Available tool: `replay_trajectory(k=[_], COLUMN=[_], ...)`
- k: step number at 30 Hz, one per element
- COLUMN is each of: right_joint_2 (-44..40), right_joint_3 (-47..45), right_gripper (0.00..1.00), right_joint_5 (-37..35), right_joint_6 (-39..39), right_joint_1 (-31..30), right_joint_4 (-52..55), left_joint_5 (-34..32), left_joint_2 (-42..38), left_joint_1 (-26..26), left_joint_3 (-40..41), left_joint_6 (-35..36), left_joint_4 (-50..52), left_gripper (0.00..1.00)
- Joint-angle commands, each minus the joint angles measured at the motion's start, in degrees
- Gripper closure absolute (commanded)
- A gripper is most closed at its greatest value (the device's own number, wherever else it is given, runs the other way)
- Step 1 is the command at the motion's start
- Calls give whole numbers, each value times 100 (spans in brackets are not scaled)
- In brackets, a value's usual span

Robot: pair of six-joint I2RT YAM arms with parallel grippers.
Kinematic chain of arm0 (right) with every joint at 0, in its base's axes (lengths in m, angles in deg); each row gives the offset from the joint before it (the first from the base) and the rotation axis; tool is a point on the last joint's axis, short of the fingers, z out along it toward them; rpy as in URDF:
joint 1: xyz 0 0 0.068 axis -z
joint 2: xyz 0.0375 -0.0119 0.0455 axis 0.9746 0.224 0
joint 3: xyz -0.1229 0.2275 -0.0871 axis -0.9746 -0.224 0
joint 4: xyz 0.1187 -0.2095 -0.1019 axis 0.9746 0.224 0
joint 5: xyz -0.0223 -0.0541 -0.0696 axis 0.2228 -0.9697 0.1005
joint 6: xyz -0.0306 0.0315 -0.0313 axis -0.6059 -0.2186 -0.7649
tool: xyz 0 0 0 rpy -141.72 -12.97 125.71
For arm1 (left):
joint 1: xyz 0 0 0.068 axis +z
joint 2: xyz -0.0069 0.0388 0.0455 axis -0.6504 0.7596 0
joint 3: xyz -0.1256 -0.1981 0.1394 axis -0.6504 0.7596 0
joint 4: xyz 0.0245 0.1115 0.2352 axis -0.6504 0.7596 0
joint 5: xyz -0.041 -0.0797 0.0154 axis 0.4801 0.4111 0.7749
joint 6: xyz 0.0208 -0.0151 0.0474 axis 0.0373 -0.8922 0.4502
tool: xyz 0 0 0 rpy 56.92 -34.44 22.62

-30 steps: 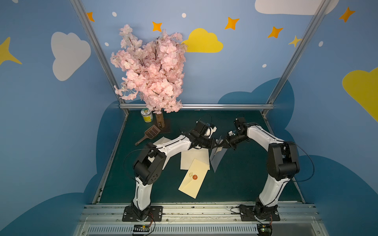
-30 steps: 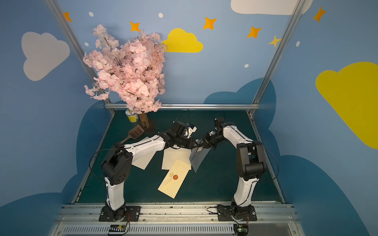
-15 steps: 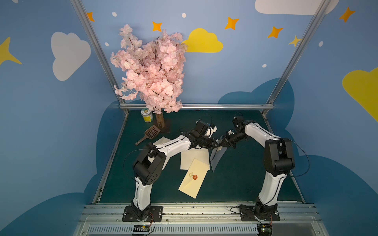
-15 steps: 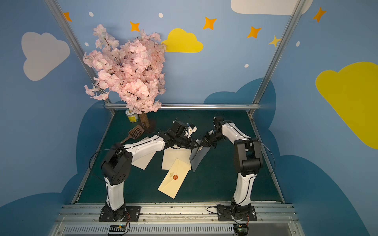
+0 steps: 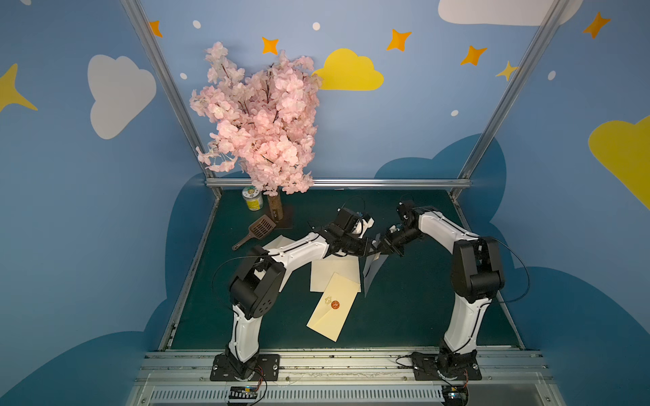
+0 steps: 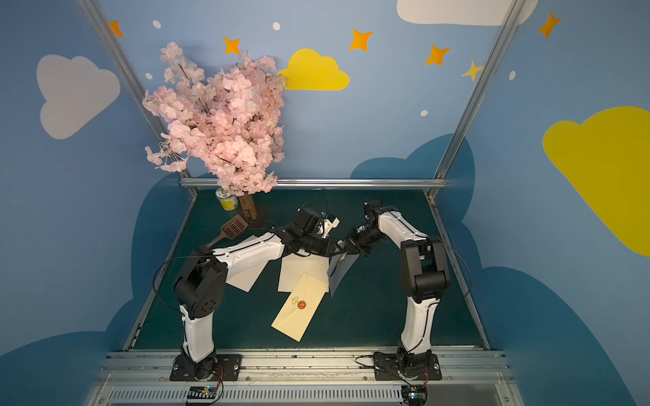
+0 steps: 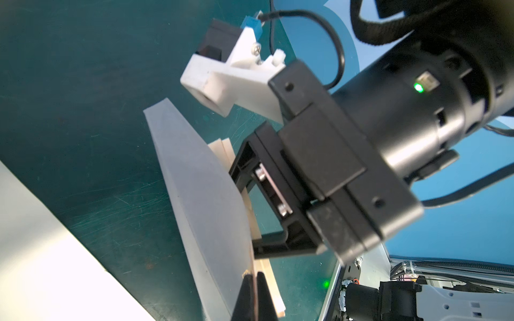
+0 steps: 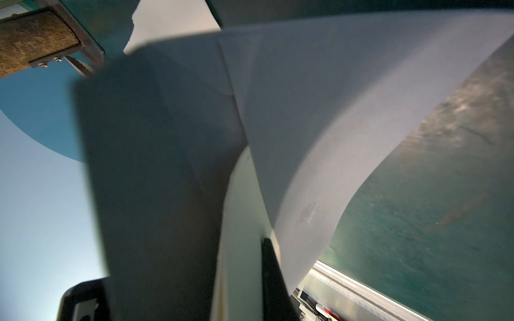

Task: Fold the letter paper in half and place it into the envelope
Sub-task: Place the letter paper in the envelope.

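Since a second ago, I see my right arm's elbow (image 5: 476, 267) has swung inward toward the envelope (image 5: 327, 316), now standing more upright.

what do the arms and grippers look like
The left arm and right arm have white shells on the long links and bulky black joint housings. Black cables loop off them. The left gripper and right gripper are black; the right one carries a white bracket and a green light.
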Motion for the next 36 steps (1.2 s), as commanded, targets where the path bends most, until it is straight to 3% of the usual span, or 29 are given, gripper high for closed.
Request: replay_trajectory(k=[1, 20, 21, 25, 27, 36], right_joint_2=[145, 252, 216, 23, -51, -122], right_joint_3=[65, 157, 177, 423, 529, 695], right_gripper=[100, 100, 98, 73, 68, 67], right_joint_5=[236, 226, 181, -124, -245, -563], right_joint_6=[140, -3, -48, -301, -397, -591], right_joint_1=[-106, -85, -76, -61, -57, -49], right_joint_4=[372, 830, 885, 1267, 1422, 1653], left_joint_5=[88, 84, 84, 84, 84, 93], left_joint_2=[-176, -203, -202, -201, -211, -210], left_joint_1=[-40, -14, -14, 5, 17, 45], left_joint_3=[10, 133, 133, 133, 142, 133], left_joint_6=[103, 106, 109, 133, 142, 146], left_joint_4=[-170, -320, -320, -298, -295, -268], left_gripper=[97, 97, 97, 97, 97, 97])
